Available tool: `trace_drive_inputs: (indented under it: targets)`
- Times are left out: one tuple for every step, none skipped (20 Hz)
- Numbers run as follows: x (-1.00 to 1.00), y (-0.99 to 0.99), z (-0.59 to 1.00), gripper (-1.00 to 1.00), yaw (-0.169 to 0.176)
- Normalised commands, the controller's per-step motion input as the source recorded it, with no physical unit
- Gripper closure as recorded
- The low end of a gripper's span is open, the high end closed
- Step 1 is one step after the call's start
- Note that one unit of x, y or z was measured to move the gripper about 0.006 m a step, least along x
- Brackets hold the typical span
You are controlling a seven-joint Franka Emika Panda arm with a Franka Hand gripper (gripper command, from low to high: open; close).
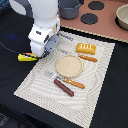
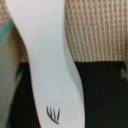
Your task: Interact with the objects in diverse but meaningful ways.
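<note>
My gripper (image 1: 43,50) hangs low over the mat's edge on the exterior view's left, a grey finger visible at its front. In the wrist view a white utensil (image 2: 47,70) with a small dark mark fills the middle, very close and blurred. I cannot tell if it is gripped. A yellow box (image 1: 25,57) lies on the black table beside the gripper. On the mat are an orange bread loaf (image 1: 86,48), a tan plate (image 1: 69,65), two pieces of orange-handled cutlery (image 1: 88,58) (image 1: 73,83) and a brown sausage (image 1: 63,88).
The woven placemat (image 1: 35,82) lies on a black table (image 1: 10,35). Behind it are a toy stove top (image 1: 100,22) with dark burners, a grey pot (image 1: 69,9) and a bowl (image 1: 122,17). A thin grey utensil (image 1: 65,36) lies at the mat's far edge.
</note>
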Motion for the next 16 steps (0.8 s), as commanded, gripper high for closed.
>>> trace_drive_inputs:
  targets:
    - [-0.17,0.07,-0.27,1.0,0.024]
    - [-0.14,0.07,-0.26,1.0,0.026]
    - [-0.14,0.05,-0.25,1.0,0.027]
    - [-0.1,0.05,-0.16,1.0,0.029]
    - [-0.08,0.02,-0.02,1.0,0.016]
    - [-0.12,0.01,0.0,1.0,0.0]
    - [-0.1,0.07,0.0,1.0,0.0]
    - [-0.01,0.1,0.09,1.0,0.0]
    - [0.0,0.07,0.39,1.0,0.0]
    - [-0.05,0.0,0.81,1.0,-0.035]
    - [-0.17,0.0,1.0,1.0,-0.023]
    - [-0.05,0.0,1.0,1.0,0.0]
    - [-0.04,0.0,1.0,1.0,0.0]
    - [-0.07,0.0,1.0,1.0,0.0]
    - [-0.09,0.0,1.0,1.0,-0.002]
    - [-0.1,0.0,1.0,1.0,-0.003]
